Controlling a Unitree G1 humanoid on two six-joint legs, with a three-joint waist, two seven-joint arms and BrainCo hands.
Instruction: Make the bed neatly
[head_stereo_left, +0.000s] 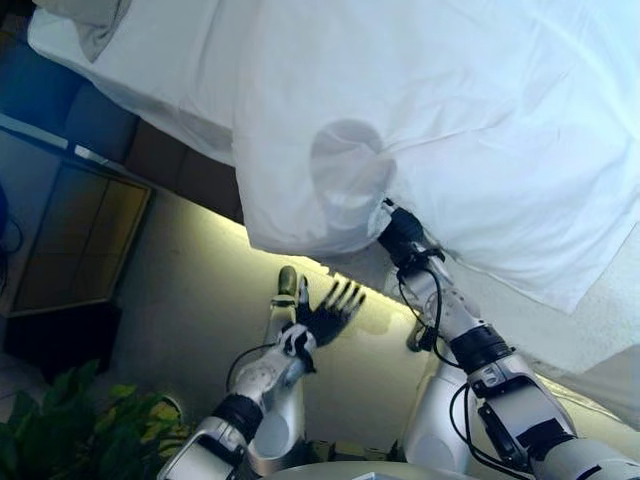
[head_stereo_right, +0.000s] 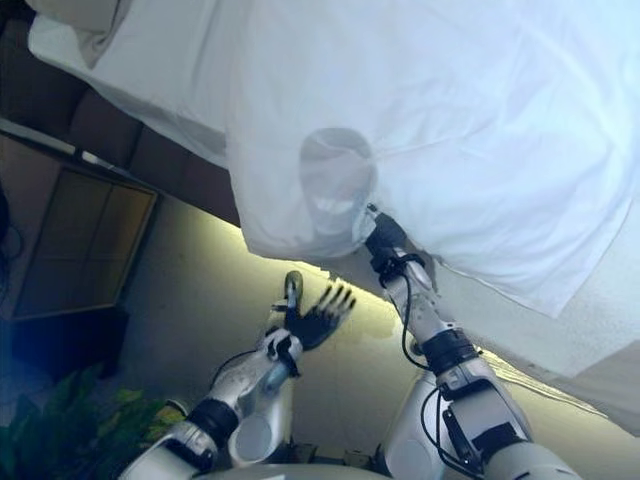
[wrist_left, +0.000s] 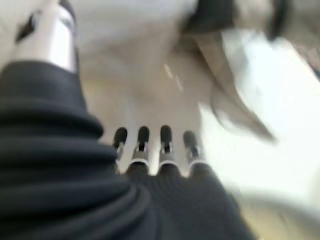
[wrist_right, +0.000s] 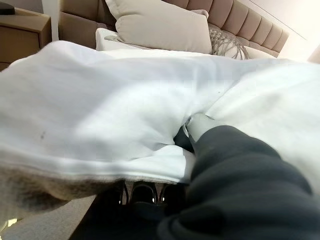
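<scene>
Handling the duvet (head_stereo_left: 450, 130) should be easy on weight but awkward on shape: it looks soft, limp and puffy, so it will sag and fold wherever it is not supported, and is best taken along its hem or at a corner rather than mid-panel. It is plain white, lightly creased, and fills the upper and right part of the eye views, its lower edge hanging over the bed side above the floor (head_stereo_left: 200, 300). The right hand (head_stereo_left: 345, 185) is at that edge just right of centre frame, in plain sight, its nearly closed fingers pinching the cloth. The left hand (head_stereo_left: 325, 310) hangs free at lower centre, fingers spread and holding nothing. In the right wrist view, pillows (wrist_right: 157, 25) sit against a padded headboard (wrist_right: 250, 22) beyond the duvet.
</scene>
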